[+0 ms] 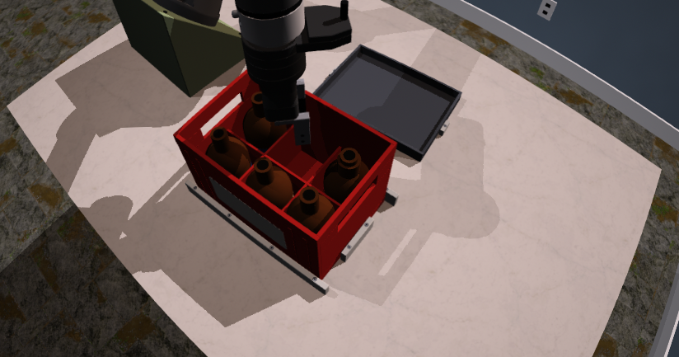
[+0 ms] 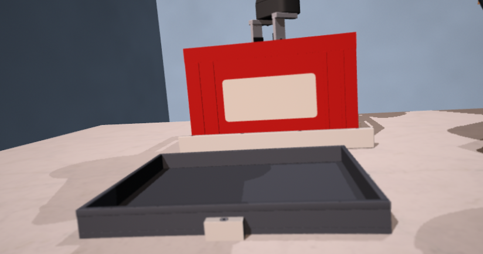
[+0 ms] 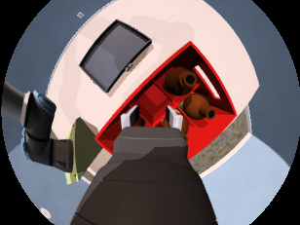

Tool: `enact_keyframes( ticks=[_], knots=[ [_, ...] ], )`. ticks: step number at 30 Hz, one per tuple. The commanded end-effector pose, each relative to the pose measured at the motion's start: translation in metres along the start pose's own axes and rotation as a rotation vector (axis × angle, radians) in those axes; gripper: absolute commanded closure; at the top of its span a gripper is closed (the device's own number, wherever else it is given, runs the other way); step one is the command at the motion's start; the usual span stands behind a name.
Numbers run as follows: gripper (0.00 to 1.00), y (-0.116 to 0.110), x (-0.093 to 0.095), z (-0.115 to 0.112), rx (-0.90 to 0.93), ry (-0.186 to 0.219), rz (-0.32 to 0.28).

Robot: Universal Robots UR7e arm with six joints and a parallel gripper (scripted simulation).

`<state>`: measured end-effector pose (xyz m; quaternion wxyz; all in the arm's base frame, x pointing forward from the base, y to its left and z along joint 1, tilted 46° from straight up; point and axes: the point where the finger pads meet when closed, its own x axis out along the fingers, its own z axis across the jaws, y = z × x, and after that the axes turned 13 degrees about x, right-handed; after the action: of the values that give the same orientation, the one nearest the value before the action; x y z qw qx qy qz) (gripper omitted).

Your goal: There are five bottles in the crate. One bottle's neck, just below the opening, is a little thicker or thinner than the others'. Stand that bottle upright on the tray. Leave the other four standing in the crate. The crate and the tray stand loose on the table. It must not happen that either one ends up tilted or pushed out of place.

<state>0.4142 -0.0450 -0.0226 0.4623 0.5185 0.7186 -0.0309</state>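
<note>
Five brown bottles stand in the red crate: back left, front left, front middle, front right, back right. The back right one shows a second ring under its opening; the other visible necks look plain. The back left one is partly hidden. My gripper is open and empty, over the empty back middle compartment. Its fingertips are hidden behind the crate's top edge in the exterior view. The grey tray is empty.
Light strips lie along the crate's foot. A small block sits at the tray's edge. A green slanted box stands beyond the crate's left end. Thin red dividers part the compartments.
</note>
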Motion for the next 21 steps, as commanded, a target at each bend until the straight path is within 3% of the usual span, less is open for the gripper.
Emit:
enact_keyframes(
  ticks=[1, 21],
  knots=[
    [0.0, 0.0, 0.0039, 0.0004, 0.0, -0.001, 0.0],
    [0.0, 0.0, 0.0109, 0.0004, 0.0, -0.001, 0.0]
  ],
)
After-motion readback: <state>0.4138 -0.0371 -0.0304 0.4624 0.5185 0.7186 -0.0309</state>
